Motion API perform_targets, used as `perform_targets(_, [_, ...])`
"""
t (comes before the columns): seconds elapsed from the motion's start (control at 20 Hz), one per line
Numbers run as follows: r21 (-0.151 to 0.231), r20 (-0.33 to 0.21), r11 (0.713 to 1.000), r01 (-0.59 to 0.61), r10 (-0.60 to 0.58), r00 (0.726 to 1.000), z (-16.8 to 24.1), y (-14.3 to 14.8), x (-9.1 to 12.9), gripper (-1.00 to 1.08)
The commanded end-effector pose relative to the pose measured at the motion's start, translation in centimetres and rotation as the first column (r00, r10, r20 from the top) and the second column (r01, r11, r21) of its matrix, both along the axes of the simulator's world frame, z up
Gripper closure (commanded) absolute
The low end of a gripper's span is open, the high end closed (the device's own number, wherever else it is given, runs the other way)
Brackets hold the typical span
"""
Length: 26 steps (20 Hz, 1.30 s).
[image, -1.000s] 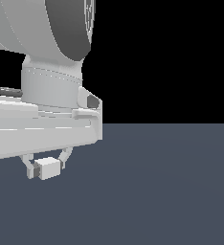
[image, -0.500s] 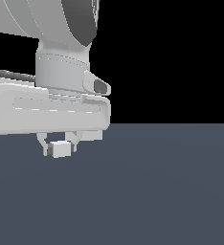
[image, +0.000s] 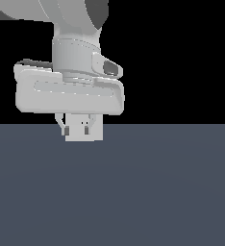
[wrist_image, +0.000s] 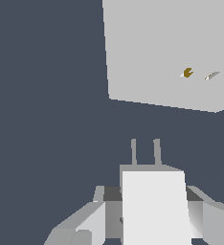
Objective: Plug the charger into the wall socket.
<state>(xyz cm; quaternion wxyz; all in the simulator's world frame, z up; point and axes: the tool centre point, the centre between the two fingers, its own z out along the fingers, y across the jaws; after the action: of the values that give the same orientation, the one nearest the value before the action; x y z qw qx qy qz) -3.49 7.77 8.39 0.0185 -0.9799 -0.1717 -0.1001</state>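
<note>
Grasp: your gripper (wrist_image: 152,215) fingers (wrist_image: 83,222) pinch the charger (wrist_image: 154,206) | Position: charger short of the wall socket (wrist_image: 152,52), prongs toward it, apart | Remaining: align with holes, insert.

Flat, even sim lighting in both views, no glare, no motion blur, no lens distortion at the edges. Exterior view: pure black backdrop above a uniform slate-grey floor (image: 172,192), hard horizon line, no cast shadows on it. Arm shell shaded soft grey, darker on its underside, so light reads as coming from above. Wrist view: charger (wrist_image: 154,206) face nearly blown-out white; wall socket (wrist_image: 152,52) a duller flat grey. Edges aliased, low-res render.
</note>
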Motion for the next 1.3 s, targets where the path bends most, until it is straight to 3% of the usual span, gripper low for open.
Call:
perform_targets(0.0, [0.000,-0.001,0.999,0.050,-0.050,0.999,0.6,-0.5,0.3,1.08])
perform_targets(0.35, [-0.002,-0.002,0.992,0.126,-0.126,0.992,1.5,-1.4,0.7,1.08])
perform_targets(0.85, [-0.003,-0.003,0.991,0.135,-0.135,0.991,1.6,-1.5,0.8,1.08])
perform_targets(1.25, [-0.003,-0.003,0.991,0.136,-0.136,0.991,1.6,-1.2,2.5,1.08])
